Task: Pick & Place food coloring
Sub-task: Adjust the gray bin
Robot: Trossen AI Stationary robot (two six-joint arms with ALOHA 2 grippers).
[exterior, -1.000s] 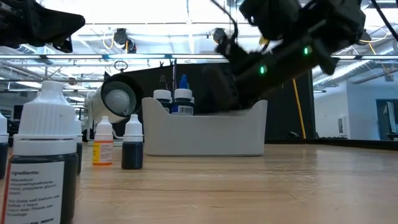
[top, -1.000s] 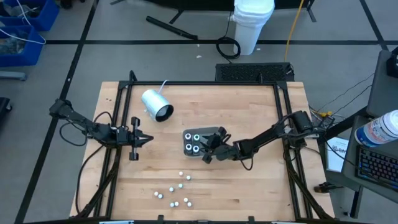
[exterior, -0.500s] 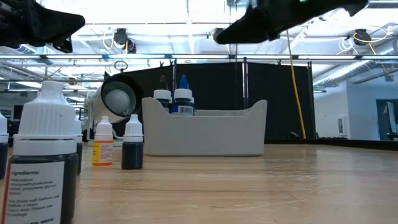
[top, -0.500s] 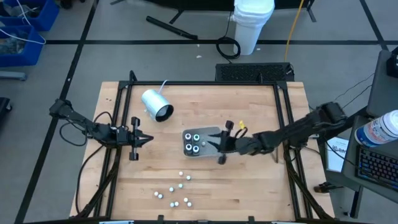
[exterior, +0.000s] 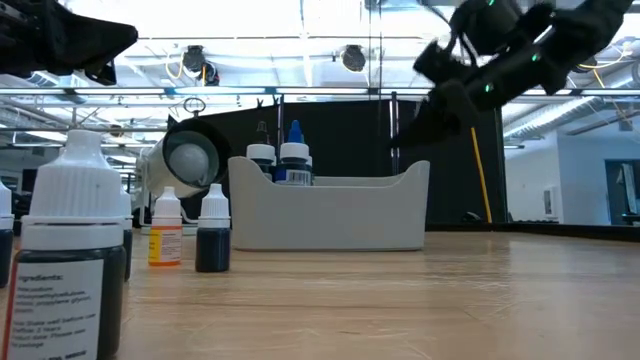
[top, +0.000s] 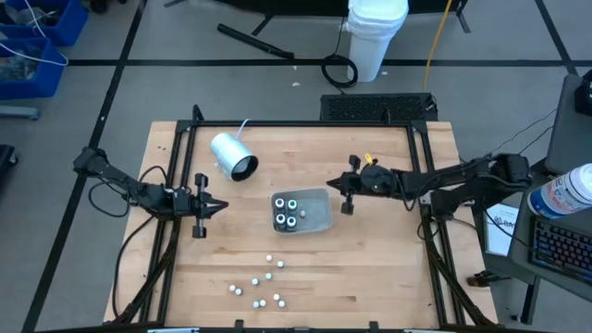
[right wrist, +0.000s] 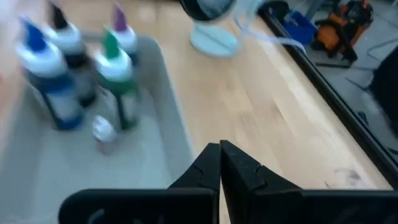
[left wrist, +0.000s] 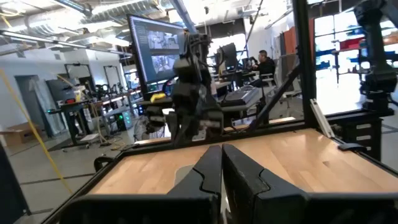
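Bottles (right wrist: 68, 81) in tray (right wrist: 177, 134), high, low and right wrist views

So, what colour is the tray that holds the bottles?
Light grey tray, shown best in the right wrist view.

High view: looks straight down on the whole worktop (top: 370, 268) from far above.
Low view: sits at worktop height, close to the front bottles (exterior: 75, 260), facing the room.
Wrist views: each looks forward along its arm.
Shared: the grey tray (top: 319, 215) shows in high, low and right wrist views.
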